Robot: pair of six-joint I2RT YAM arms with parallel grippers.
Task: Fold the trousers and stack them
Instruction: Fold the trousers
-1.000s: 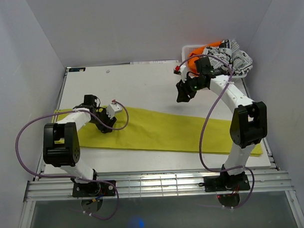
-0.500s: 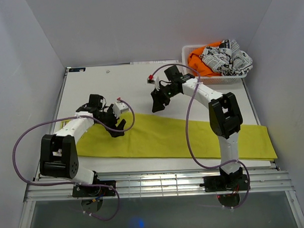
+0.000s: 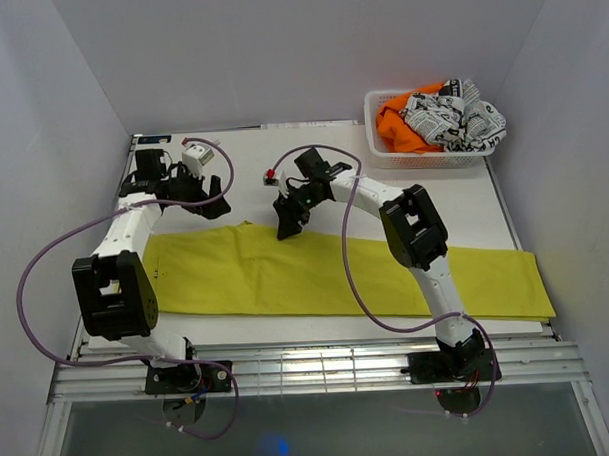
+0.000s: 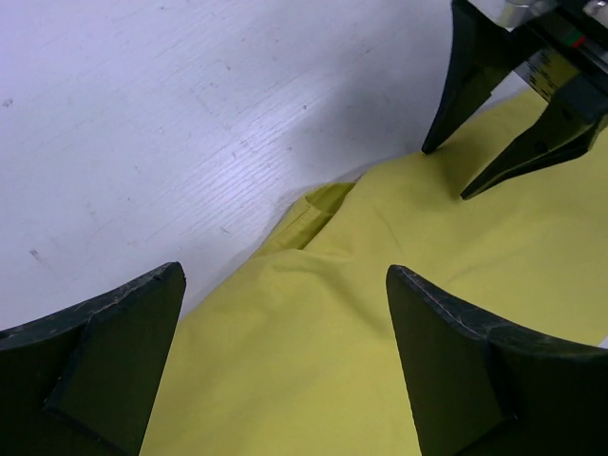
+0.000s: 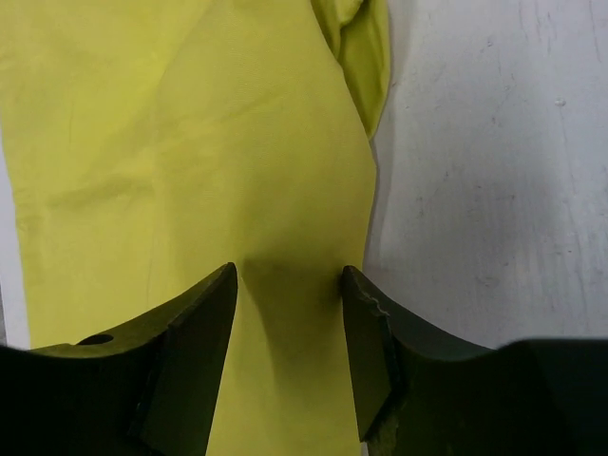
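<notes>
The mustard-yellow trousers [image 3: 326,277] lie flat in a long band across the near half of the table. My right gripper [image 3: 286,229] is open, fingertips down at the trousers' far edge. In the right wrist view [image 5: 290,285] the cloth [image 5: 190,142] lies between its fingers, with the cloth's edge by the right finger [image 5: 375,332]. My left gripper [image 3: 212,204] is open and empty, raised just beyond the far edge near the left end. In the left wrist view [image 4: 285,275] the cloth [image 4: 380,247] and a small turned-over fold [image 4: 321,201] lie below.
A white basket [image 3: 382,153] at the back right holds an orange garment [image 3: 396,125] and a black-and-white printed cloth [image 3: 456,118]. White walls close in the table on three sides. The right gripper's fingers [image 4: 465,76] show in the left wrist view.
My right gripper has swung left from near the basket and come down to the trousers' far edge. My left gripper has lifted off the cloth and moved back-left. The trousers have shifted right.
</notes>
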